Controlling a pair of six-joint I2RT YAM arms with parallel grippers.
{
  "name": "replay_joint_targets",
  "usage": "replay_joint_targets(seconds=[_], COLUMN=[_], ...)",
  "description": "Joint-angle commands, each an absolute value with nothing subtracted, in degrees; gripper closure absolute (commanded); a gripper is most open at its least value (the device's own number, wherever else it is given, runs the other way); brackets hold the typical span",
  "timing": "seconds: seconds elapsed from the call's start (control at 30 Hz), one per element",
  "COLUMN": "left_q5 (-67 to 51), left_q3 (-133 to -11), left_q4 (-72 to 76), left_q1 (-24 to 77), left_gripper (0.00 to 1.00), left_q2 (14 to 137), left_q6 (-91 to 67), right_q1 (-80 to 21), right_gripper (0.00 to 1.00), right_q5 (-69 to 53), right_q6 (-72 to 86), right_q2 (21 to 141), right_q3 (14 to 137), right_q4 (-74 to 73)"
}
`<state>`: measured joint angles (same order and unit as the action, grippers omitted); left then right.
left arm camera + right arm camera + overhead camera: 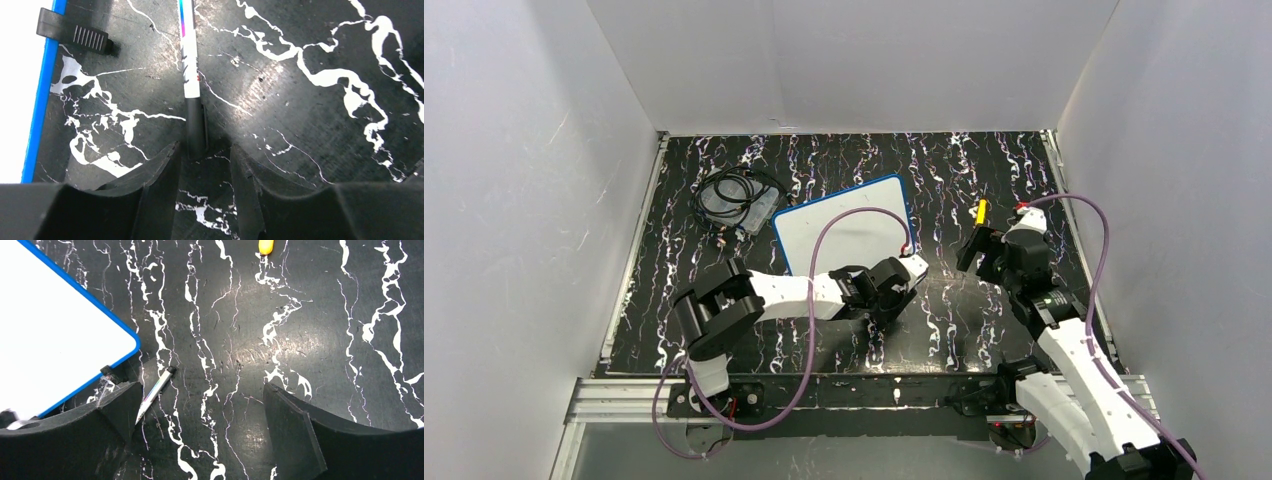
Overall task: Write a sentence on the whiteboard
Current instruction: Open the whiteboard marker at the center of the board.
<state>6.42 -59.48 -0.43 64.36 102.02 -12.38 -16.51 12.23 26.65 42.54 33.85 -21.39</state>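
The whiteboard [844, 240] lies flat on the marbled worktop [954, 160], its face blank, with no writing on it yet. Just off the board's near right corner lies the marker [190, 55]. The left tool [202, 155] sits low over it, closing, a finger on each side of the dark end and apparently not touching. From here I'd say the grasp is the job: slide forward so the pads close squarely on more of the barrel, then lift straight, clear of the board's blue rim. The right tool [200, 390] hangs spread wide, farther right of the board, holding nothing.
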Motion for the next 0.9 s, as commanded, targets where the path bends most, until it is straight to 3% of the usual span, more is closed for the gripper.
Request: replay_joint_targets(seconds=[0.0,0.13,0.3,0.5,0.67,0.87], left_q5=[10.66,10.84,11.29,10.65,0.39,-8.97], left_q3=[-62.05,-61.94,-60.84,-54.48,-50.67,-55.15], left_q4=[-0.35,2.06,2.12,5.13,4.32,-13.18], left_q1=[64.77,64.78,64.78,64.92,64.86,64.63], left_gripper=[0.63,0.7,1.0,1.0,1.0,1.0], left_q2=[103.58,105.15,105.71,96.19,83.0,69.02], left_q6=[-10.91,-9.93,-9.42,-6.98,-4.26,-2.43], right_q1=[-16.35,-16.35,-16.35,-16.35,-16.35,-16.35], right_gripper=[0.01,0.01,0.01,0.01,0.01,0.01], right_q5=[11.58,10.4,10.01,4.52,-13.36,-30.97], right_q6=[26.81,26.89,27.0,26.99,26.73,28.02], right_q2=[39.76,38.08,37.23,37.29,36.48,39.26], right_q3=[34.53,34.93,36.01,38.16,37.82,39.14], right_q4=[-21.53,-22.02,-24.13,-27.24,-22.58,-16.71])
